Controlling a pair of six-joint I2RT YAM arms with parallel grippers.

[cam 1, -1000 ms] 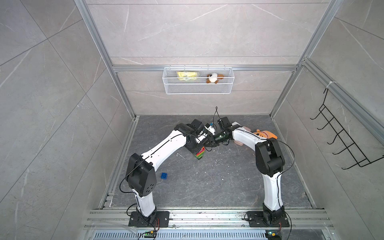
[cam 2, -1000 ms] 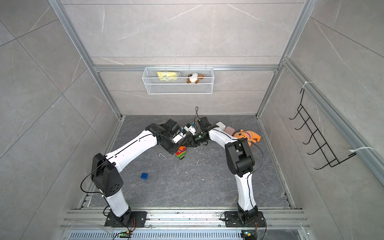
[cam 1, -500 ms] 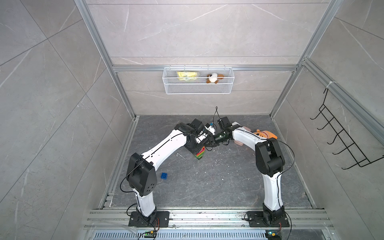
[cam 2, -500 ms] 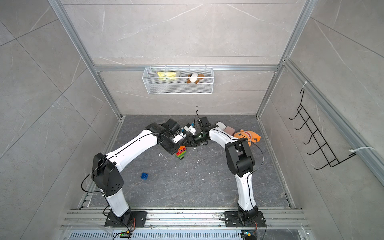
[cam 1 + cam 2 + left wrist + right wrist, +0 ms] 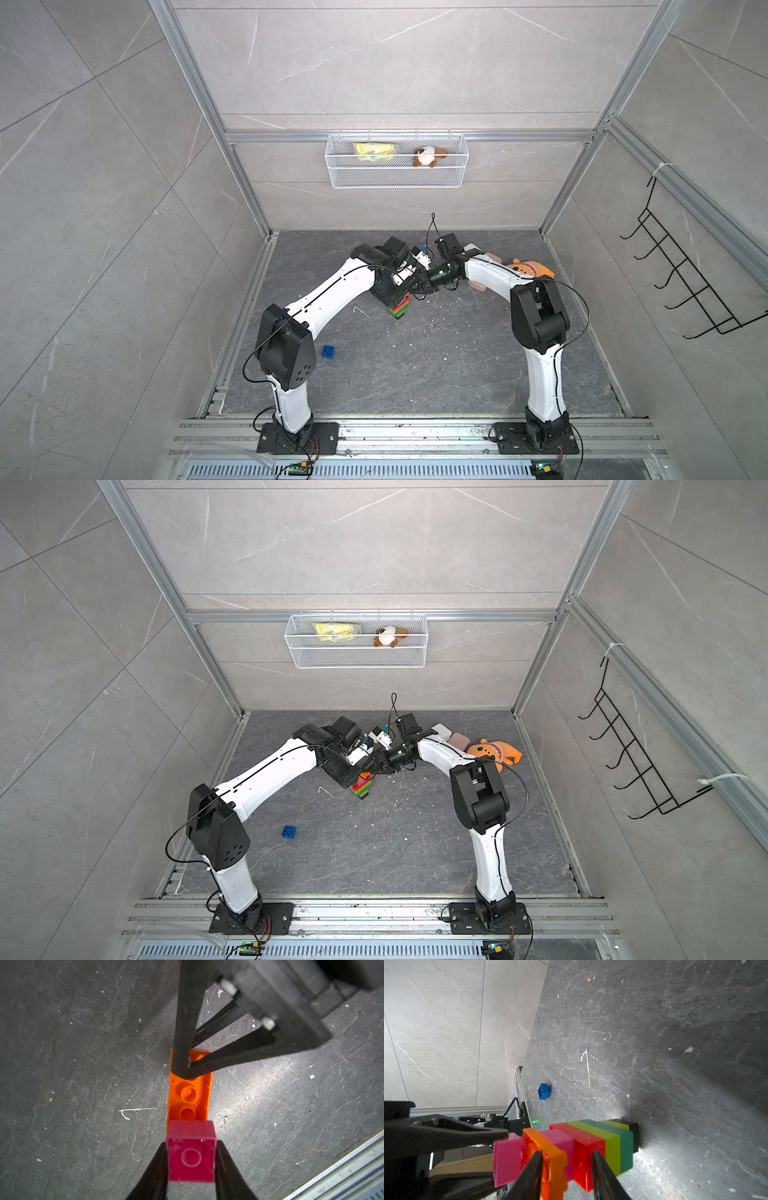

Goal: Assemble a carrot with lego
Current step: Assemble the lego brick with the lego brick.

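The carrot (image 5: 400,308) stands upright on the dark, veined, white-flecked floor (image 5: 436,353), with its small black block at the base. In the right wrist view I read the layers upward from that block: lime, dark green, lime, red and pink. All are glossy, hard-edged rectangles wider than the black tip. A long orange brick (image 5: 189,1095) with round hollow studs caps them.

The left gripper (image 5: 191,1147) is clenched on a translucent pink brick (image 5: 507,1159). It is a near-cubic block with one raised ring on the face turned to the left wrist camera. Smooth black fingers press two opposite side walls. The brick sits at the carrot's top, against one end of the orange brick; I cannot tell whether it is fully seated.

The right gripper (image 5: 566,1159) meets the carrot from the side. It has tapered black fingers, one showing a cross-hatched pad (image 5: 224,1022). They stand apart, one at the orange brick and one near the red-lime joint. I cannot tell whether they pinch the carrot.

A loose, square blue brick (image 5: 328,352) lies well apart from the carrot on the left arm's side. A soft orange plush toy (image 5: 530,268) lies well apart on the right arm's side.
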